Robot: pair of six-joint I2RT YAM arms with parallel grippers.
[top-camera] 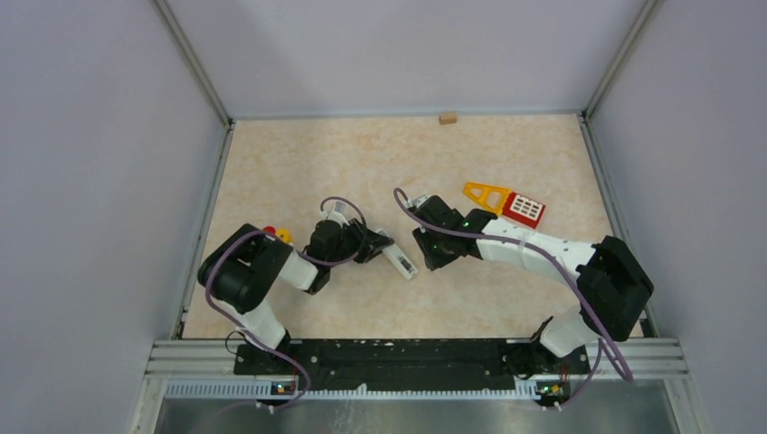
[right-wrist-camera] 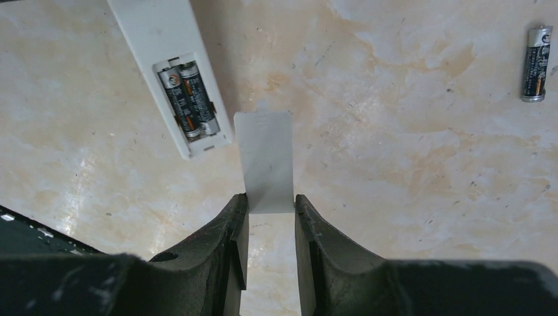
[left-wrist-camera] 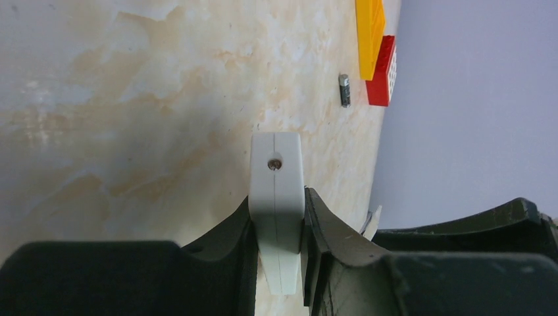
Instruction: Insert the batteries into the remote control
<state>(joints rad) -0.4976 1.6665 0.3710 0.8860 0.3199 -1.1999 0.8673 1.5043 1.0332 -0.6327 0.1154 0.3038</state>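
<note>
The white remote (top-camera: 399, 259) lies mid-table with its back up. My left gripper (top-camera: 373, 246) is shut on one end of it (left-wrist-camera: 276, 191). In the right wrist view the remote's open compartment (right-wrist-camera: 187, 99) holds two dark batteries side by side. My right gripper (right-wrist-camera: 270, 201), just right of the remote (top-camera: 425, 242), is shut on a flat white cover piece (right-wrist-camera: 264, 161), held by its edges beside the remote's open end. A third battery (right-wrist-camera: 536, 62) lies loose on the table; it also shows in the left wrist view (left-wrist-camera: 343, 89).
A yellow toy piece (top-camera: 484, 193) and a red toy keypad (top-camera: 525, 208) lie to the back right of the grippers. A small wooden block (top-camera: 447, 117) sits at the far wall. A small red and yellow object (top-camera: 276, 233) lies by the left arm. Walls enclose the table.
</note>
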